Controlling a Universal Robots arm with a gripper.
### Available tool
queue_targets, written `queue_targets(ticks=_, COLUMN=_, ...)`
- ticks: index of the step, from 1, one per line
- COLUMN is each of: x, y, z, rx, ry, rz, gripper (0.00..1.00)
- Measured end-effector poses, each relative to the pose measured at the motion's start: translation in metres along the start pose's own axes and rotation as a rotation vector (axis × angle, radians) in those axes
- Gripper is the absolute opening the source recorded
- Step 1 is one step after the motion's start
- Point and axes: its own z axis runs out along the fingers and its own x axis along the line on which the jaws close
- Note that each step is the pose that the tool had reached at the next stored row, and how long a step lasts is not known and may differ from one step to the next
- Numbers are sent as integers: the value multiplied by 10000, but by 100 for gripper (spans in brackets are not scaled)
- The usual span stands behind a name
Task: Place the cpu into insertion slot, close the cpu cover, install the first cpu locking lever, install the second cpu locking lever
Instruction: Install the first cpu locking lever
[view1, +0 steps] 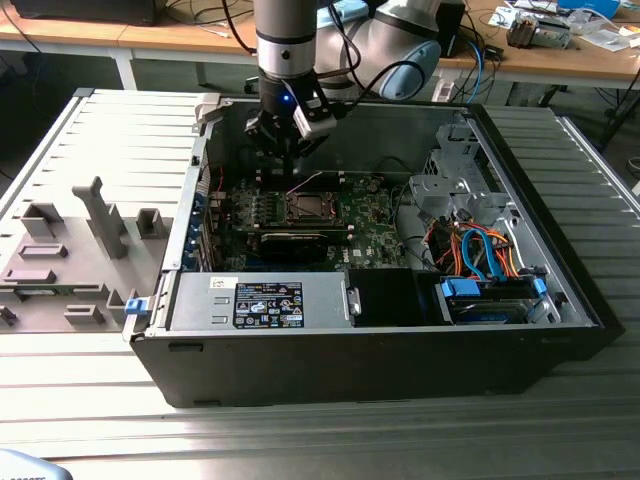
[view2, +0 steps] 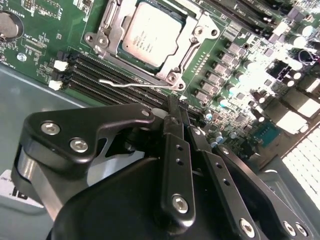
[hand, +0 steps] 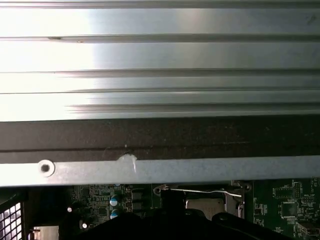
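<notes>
Hovering with fingers pressed together and holding nothing, the gripper sits just beside the memory slots. Upper centre of the second wrist view: the cpu seated beneath the cpu cover, a locking lever alongside.

Evenly lit from overhead in the exterior view, with the case interior dim and shadowed. Strong glare off the ribbed table in the first wrist view, washed nearly white. Sharp on the cpu in the second wrist view, blown-out and soft toward the far board edge.
</notes>
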Motion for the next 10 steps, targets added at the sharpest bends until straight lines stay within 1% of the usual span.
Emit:
queue_targets(ticks=2, x=-11, y=15, z=17, rx=-1, ry=-1, rz=-16, gripper=11)
queue_targets(ticks=4, x=-35, y=39, z=51, rx=-2, ry=-2, rz=-101, gripper=11)
queue_targets(ticks=7, x=-67, y=46, z=90, rx=0, ry=-2, rz=-147, gripper=11)
queue_targets(ticks=10, x=-98, y=49, z=117, rx=1, ry=-2, rz=-152, gripper=11)
